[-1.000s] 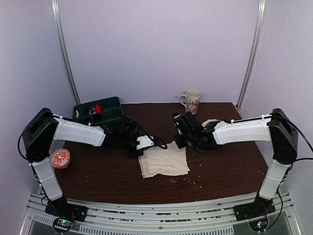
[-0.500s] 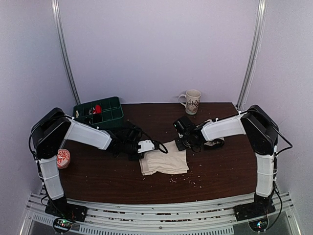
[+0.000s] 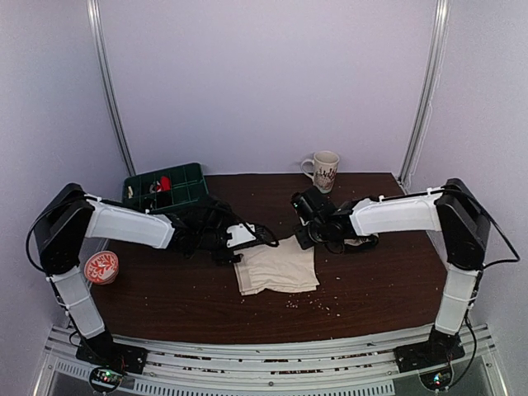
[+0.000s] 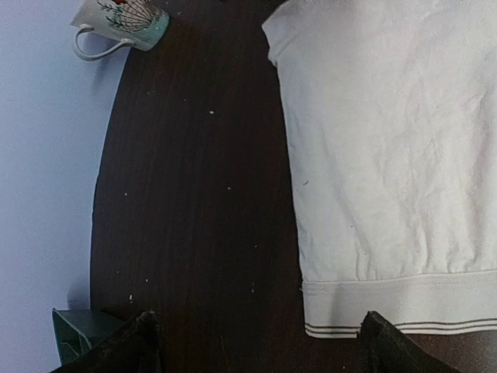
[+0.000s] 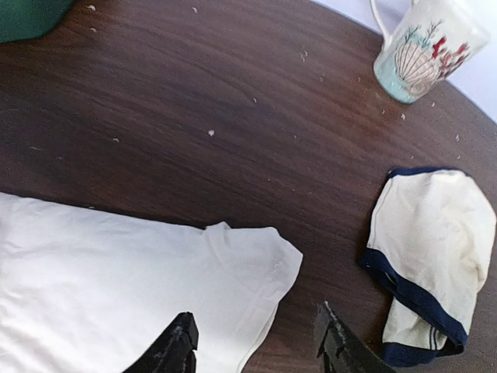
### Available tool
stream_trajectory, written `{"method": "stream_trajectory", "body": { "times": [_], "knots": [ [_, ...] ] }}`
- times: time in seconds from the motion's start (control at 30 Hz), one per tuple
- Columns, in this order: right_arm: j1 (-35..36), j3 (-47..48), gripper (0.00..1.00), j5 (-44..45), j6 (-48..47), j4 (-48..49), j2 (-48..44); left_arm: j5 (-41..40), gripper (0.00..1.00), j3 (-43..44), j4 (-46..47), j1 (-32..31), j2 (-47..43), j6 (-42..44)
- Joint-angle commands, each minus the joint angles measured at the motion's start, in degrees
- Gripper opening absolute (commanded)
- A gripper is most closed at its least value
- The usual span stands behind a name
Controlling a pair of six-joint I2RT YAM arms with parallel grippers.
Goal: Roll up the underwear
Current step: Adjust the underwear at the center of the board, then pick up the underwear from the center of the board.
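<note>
White folded cotton underwear (image 3: 277, 266) lies unrolled; left pincer (image 4: 260, 330) wide, right pincer (image 5: 255, 318) half-open, both empty; next, grip its edge

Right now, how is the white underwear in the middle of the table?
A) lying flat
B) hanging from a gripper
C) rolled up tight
A: the white underwear lies spread flat on the table, with no part of it rolled or lifted.
</note>
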Motion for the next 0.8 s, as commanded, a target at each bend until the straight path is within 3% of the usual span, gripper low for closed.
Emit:
{"method": "stream_trajectory", "body": {
  "times": [0.0,0.17,0.33,0.57,0.77],
  "knots": [
    [5.1,-4.6,0.57,8.4,-1.3,0.4,-9.3,6.3,0.97,-4.0,-0.2,-0.1,-9.2,2.0],
    [9.3,-11.6,0.69,11.4,-1.5,2.3,-15.7,12.6,0.98,-13.9,2.2,-1.6,-16.9,9.2],
    [10.5,-19.0,0.74,12.5,0.3,5.8,-23.1,8.1,0.98,-23.0,8.5,-6.9,-18.5,16.0],
    [10.5,-26.1,0.79,14.8,1.0,10.5,-31.8,8.4,0.94,-22.9,9.0,-9.0,-15.3,15.7],
    [10.5,-27.2,0.80,16.0,1.2,11.0,-32.8,5.9,0.87,-21.8,10.6,-11.9,-10.3,13.3]
  ]
}}
